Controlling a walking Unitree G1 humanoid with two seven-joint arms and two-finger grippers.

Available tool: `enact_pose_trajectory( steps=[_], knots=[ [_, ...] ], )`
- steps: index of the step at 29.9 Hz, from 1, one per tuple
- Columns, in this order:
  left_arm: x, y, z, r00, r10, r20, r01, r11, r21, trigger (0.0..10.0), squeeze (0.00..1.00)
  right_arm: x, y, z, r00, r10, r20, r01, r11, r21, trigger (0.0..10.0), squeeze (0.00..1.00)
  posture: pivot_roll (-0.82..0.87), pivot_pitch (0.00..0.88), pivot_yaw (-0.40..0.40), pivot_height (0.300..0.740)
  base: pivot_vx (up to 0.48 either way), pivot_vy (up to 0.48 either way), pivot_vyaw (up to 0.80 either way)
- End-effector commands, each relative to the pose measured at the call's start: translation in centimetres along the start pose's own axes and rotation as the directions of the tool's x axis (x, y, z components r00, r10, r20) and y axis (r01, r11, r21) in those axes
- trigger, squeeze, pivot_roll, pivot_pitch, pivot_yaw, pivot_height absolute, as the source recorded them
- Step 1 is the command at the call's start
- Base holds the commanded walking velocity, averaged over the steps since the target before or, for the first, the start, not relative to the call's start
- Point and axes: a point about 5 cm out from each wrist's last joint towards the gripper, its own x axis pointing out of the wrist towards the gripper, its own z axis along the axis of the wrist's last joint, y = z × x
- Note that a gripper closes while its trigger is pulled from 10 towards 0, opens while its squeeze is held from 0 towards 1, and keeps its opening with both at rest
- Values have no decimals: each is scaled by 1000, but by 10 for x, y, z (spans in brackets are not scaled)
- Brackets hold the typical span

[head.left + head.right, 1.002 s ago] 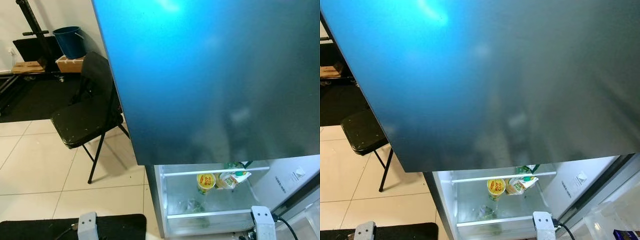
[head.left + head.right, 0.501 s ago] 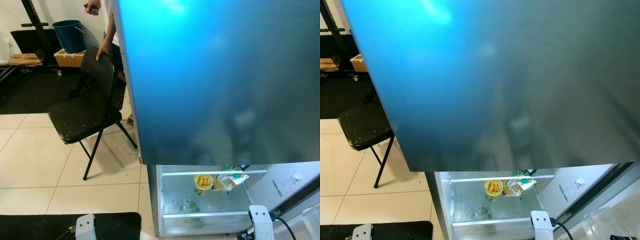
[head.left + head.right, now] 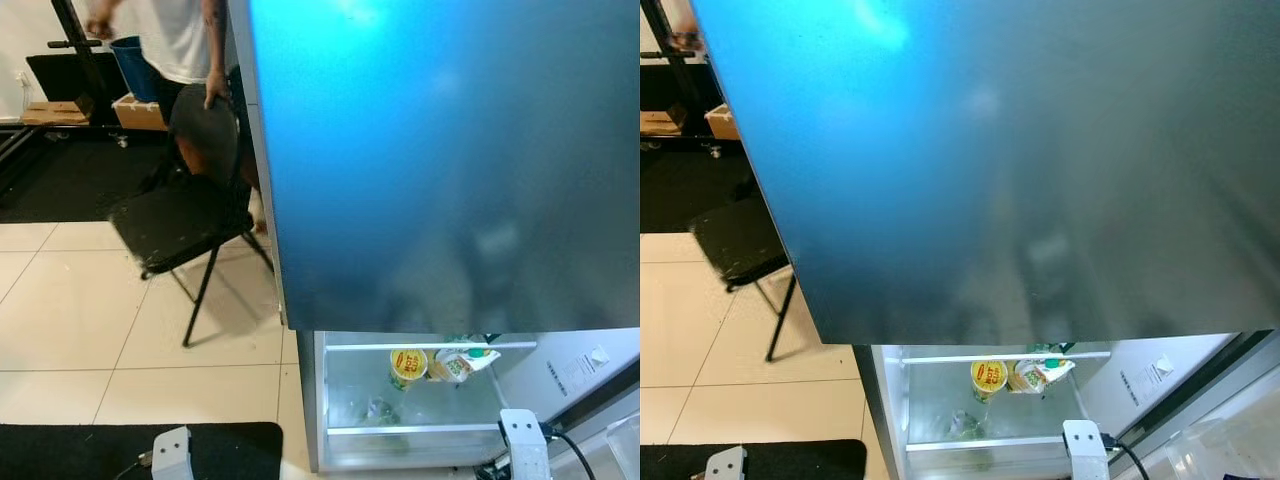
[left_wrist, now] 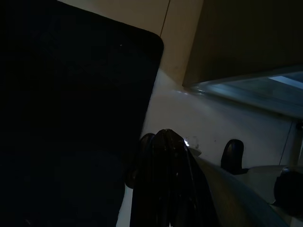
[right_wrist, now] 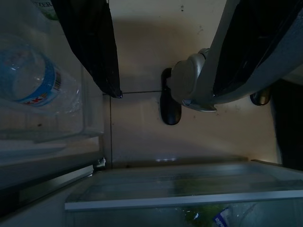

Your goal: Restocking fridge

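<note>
Head views: a large glossy blue-grey fridge door (image 3: 440,160) swung wide, taking up most of the upper frame. Below its lower edge, the lit white fridge interior (image 3: 420,400) with clear glass shelves. On the lower visible shelf, a round yellow-lidded tub with a red label (image 3: 408,364), touching a green-and-white crumpled packet (image 3: 458,362) just beside it on the robot's right. Something small and green-grey sits lower down (image 3: 378,410); too blurred to tell what. White inner wall with a small sticker (image 3: 585,362) to the right.

Left of the fridge: a black folding chair (image 3: 185,205) on pale beige floor tiles (image 3: 70,310), slightly blurred. A person in a white top (image 3: 175,40) stands behind it, one hand (image 3: 215,95) on the chair's backrest. A blue bucket (image 3: 128,62) farther back. Black floor mat (image 3: 90,450) at the near edge.

Left wrist view, very dark: left pincer (image 4: 163,165) with its black fingers pressed together, hanging beside the black mat and pale floor.

Right wrist view: right pincer (image 5: 165,52), fingers spread wide apart, gripping nothing, hanging over beige tiles. A clear plastic water bottle with a blue label (image 5: 33,82) lies in a transparent door bin beside it; a glass fridge shelf edge (image 5: 189,198) is in view past it.
</note>
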Motion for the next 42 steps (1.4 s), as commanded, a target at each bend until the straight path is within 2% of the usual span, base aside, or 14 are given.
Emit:
enact_pose_trajectory(
  steps=[1,9,21,42],
  knots=[
    [1,-5,-6,1000,-17,-26,17,1000,7,10000,0,0,0,-5,1000,-4,-15,4,1000,11,10000,0,-24,0,-36,740,0,0,0],
    [0,-6,-8,999,-24,-38,25,999,20,10000,0,-1,1,-13,1000,-10,-30,10,1000,25,10000,0,-42,0,-16,740,0,0,0],
    [1,-8,-7,998,-42,-46,43,999,24,10000,0,-1,2,-11,1000,-12,-26,13,1000,22,10000,0,-44,0,-15,740,0,0,0],
    [1,-12,-13,996,-53,-71,56,998,41,10000,0,-2,-2,-15,999,-21,-35,22,1000,13,10000,0,-52,0,-15,740,-258,0,0]
  ],
)
